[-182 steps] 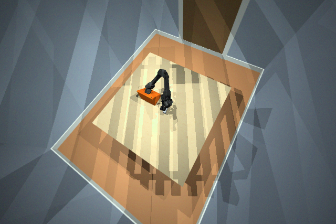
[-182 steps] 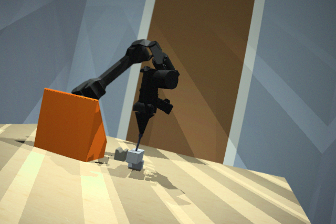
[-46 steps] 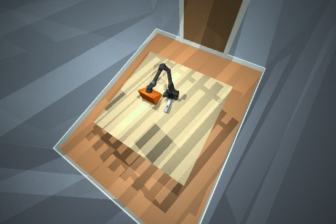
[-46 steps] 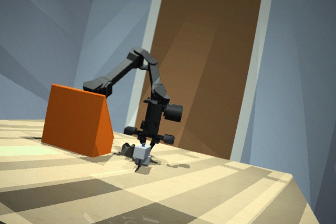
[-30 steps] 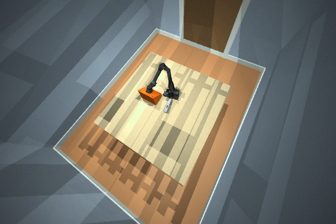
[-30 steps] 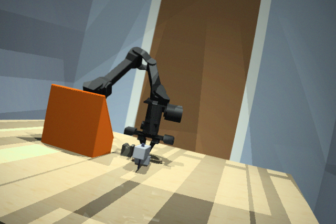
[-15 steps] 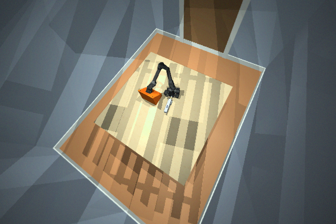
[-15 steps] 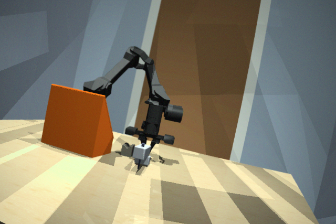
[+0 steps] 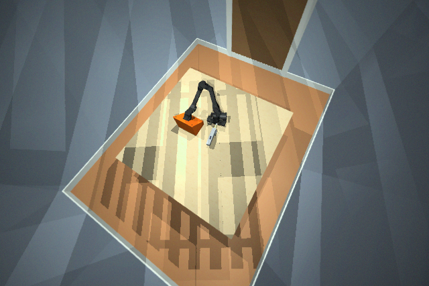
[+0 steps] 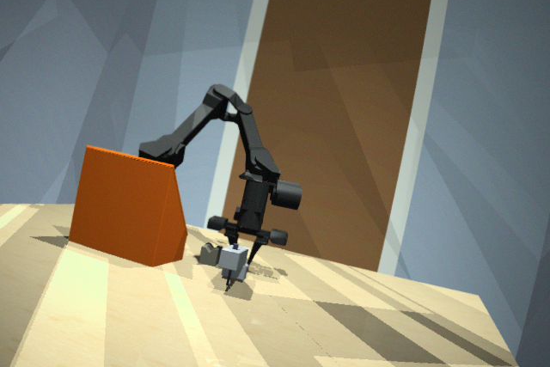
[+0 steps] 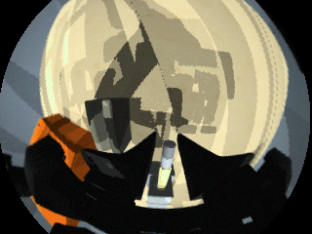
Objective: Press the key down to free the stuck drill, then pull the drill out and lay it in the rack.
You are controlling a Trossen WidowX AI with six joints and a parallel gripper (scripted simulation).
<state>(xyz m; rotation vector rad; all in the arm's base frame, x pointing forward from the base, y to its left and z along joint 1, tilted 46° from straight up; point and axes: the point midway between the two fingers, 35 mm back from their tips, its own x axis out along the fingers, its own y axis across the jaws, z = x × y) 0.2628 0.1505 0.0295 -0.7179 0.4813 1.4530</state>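
Observation:
A light grey block (image 9: 212, 134) (image 10: 231, 259) (image 11: 160, 199) has a small dark knob (image 10: 235, 246) on top, possibly the key. A thin dark part hangs below it. The drill (image 11: 168, 155) is a slim rod with a grey top and a pale yellow lower part; its lower end meets the block's dark face. My gripper (image 11: 167, 136) (image 10: 242, 259) is partly open. Its fingertips stand either side of the drill's line, with gaps to the rod. In the exterior view the block hides the left fingertip. A dark grey notched piece (image 10: 209, 254) (image 11: 108, 124), apparently the rack, stands beside the block.
The orange arm base (image 9: 188, 124) (image 10: 124, 204) (image 11: 58, 132) stands on the pale table (image 9: 194, 172) (image 10: 146, 322), left of the gripper and block in the top and exterior views. The notched piece stands between this base and the block. Striped shadows cross the table.

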